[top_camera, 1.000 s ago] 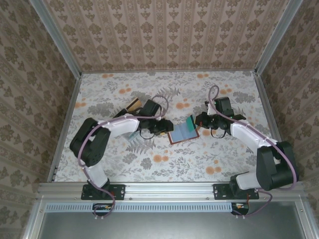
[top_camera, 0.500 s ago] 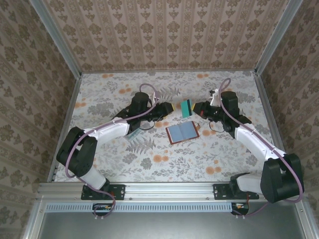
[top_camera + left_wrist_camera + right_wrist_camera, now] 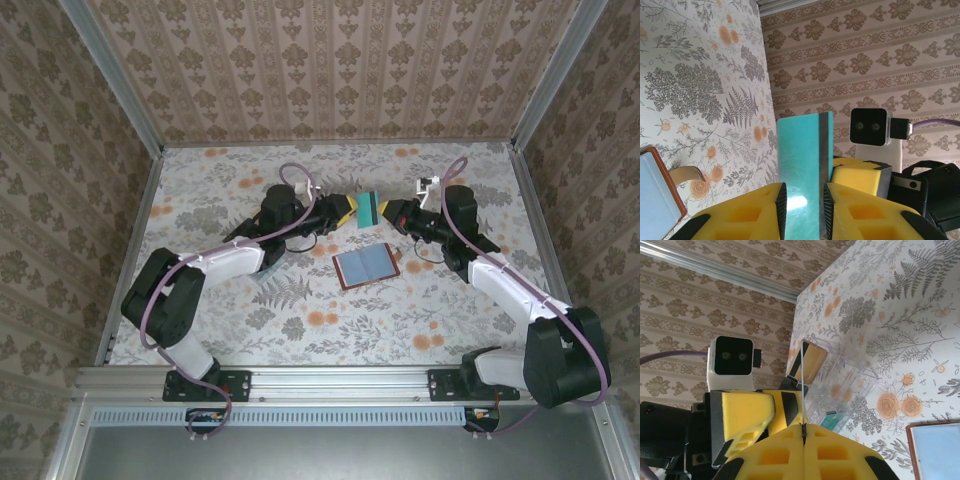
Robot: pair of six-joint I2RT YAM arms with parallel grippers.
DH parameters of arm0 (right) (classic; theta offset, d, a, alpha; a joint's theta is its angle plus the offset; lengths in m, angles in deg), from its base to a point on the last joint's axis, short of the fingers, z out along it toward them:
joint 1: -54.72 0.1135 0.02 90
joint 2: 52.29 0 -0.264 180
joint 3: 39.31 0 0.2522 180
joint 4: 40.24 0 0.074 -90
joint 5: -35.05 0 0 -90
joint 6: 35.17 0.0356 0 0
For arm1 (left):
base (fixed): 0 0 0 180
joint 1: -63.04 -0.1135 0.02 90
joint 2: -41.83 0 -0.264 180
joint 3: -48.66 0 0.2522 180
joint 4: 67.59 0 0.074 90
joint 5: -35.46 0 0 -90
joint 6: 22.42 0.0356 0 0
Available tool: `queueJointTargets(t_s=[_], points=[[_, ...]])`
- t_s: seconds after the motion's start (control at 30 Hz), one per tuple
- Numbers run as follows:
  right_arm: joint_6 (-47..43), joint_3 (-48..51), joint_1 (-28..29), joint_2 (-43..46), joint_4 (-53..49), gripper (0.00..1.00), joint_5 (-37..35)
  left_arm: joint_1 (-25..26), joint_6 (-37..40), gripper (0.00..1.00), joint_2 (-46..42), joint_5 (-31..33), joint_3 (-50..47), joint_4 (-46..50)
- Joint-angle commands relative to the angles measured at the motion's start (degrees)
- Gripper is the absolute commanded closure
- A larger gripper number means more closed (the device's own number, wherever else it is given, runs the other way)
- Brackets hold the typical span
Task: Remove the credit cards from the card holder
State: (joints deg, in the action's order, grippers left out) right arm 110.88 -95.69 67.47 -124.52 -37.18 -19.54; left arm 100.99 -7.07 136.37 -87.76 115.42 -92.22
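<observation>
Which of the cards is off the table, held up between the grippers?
The teal-green card, pinched edge-on in the right gripper with the left gripper straddling it; the orange-tan card sits in the clear tray.

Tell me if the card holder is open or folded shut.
Open. The card holder lies spread flat on the table, its grey-blue inner pockets facing up with the reddish-brown border around them.

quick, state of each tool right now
left tool: jaws either side of the teal card, grip cannot be told
right tool: closed, holding the teal card
</observation>
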Motion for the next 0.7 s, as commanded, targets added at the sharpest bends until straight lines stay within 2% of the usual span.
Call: queueJointTargets(t_s=[0.0,0.17,0.4,0.67], points=[[1.2,0.7,0.4,1.6,2.6,1.00,1.1,0.5,0.2,0.72,-0.2,-0.6,-0.1,0.0],[1.0,0.8,0.5,1.8,2.4,1.00,1.1,0.5,2.3,0.71,-1.7,0.3,0.1,4.1],[0.8,0.4,1.5,0.8,3.1,1.00,2.0,2.2,2.0,0.75,0.0,-2.5,2.6,1.1],[0.4,1.4,1.5,0.9,3.2,1.00,2.2,1.7,2.9,0.78,-1.9,-1.5,1.5,1.8]])
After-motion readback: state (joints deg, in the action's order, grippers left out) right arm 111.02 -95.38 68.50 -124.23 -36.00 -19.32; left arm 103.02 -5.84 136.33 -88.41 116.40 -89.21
